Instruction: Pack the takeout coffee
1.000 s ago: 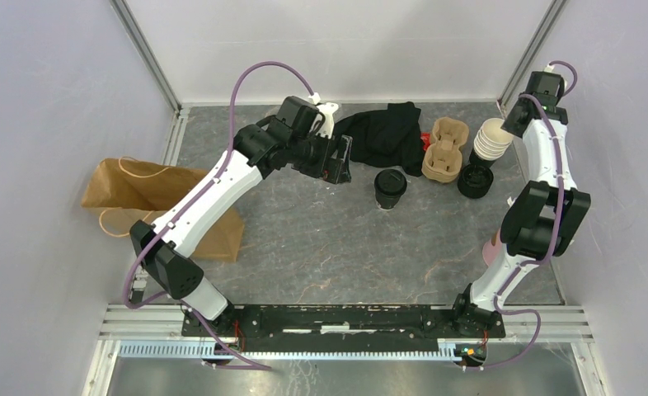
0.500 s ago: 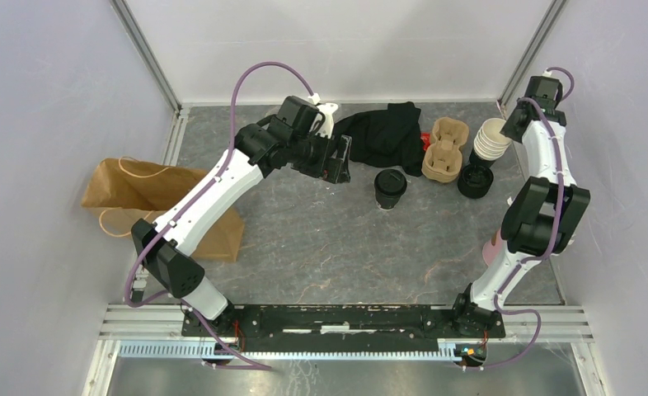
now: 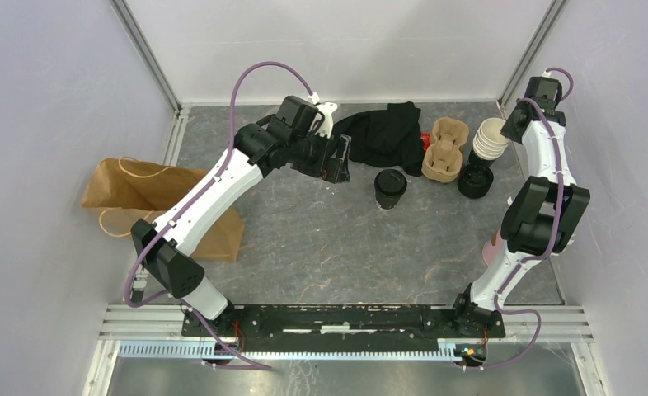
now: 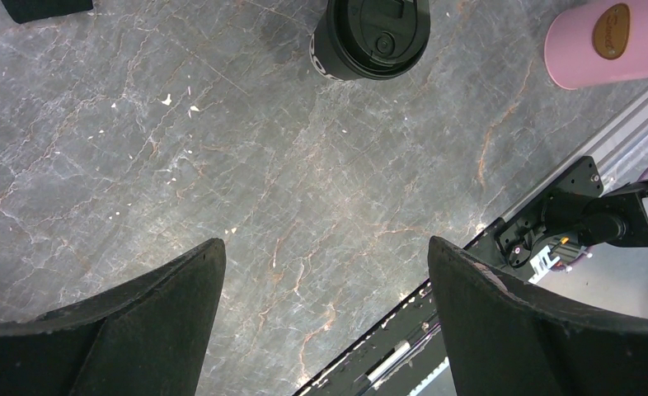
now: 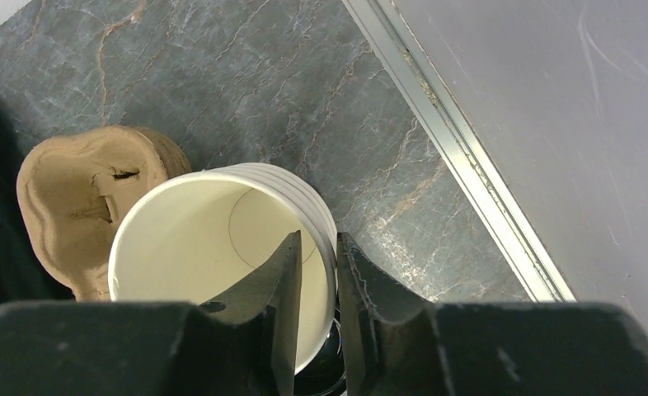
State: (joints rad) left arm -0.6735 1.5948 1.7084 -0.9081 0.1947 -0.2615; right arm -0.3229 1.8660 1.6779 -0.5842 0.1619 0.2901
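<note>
**A:** Top view: where does the lidded cup (image 3: 390,186) stand relative to the two hands?

**B:** It stands upright on the table (image 3: 321,239), near the left gripper (image 3: 338,161) and to that gripper's right, not touching it. The cardboard carrier (image 3: 443,148) lies just beyond it. The left arm is the nearer one. The right gripper (image 3: 509,124) sits at the stack of lidless cups (image 3: 492,136) in the far right corner.

**A:** Left wrist view?

**B:** The fingers (image 4: 139,330) are spread wide with nothing between them. The cup is at the top edge, lid up, ahead of the gap and slightly to its right. A forward reach would probably need one jaw on either side of the whole cup.

**A:** Right wrist view?

**B:** One finger (image 5: 279,280) is inside the top lidless cup and the other is outside, with the rim between narrow jaws. Whether they press the rim cannot be told. No lidded cup shows here.
</note>
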